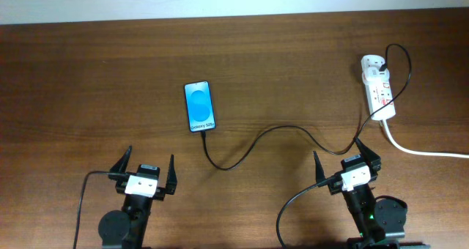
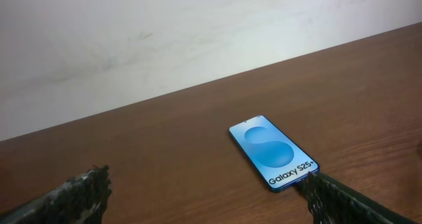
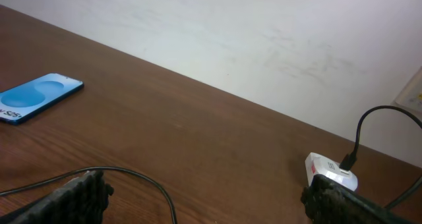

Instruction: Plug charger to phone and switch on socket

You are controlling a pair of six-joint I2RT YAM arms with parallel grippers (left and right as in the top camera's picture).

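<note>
The phone (image 1: 198, 106) lies flat, its blue screen up, left of the table's middle. The thin black charger cable (image 1: 286, 129) runs from the phone's near edge in a curve across the table to the white socket strip (image 1: 377, 88) at the far right, where its other end is plugged in. Its tip meets the phone's bottom edge. My left gripper (image 1: 149, 162) is open and empty, near the front edge below the phone (image 2: 273, 151). My right gripper (image 1: 347, 161) is open and empty, just in front of the socket (image 3: 326, 168); the cable (image 3: 151, 181) passes below its fingers.
A thick white cord (image 1: 425, 152) leads from the socket off the right edge. A pale wall (image 1: 220, 0) borders the far edge of the brown table (image 1: 88, 80). The arms' own black cables lie near the front edge.
</note>
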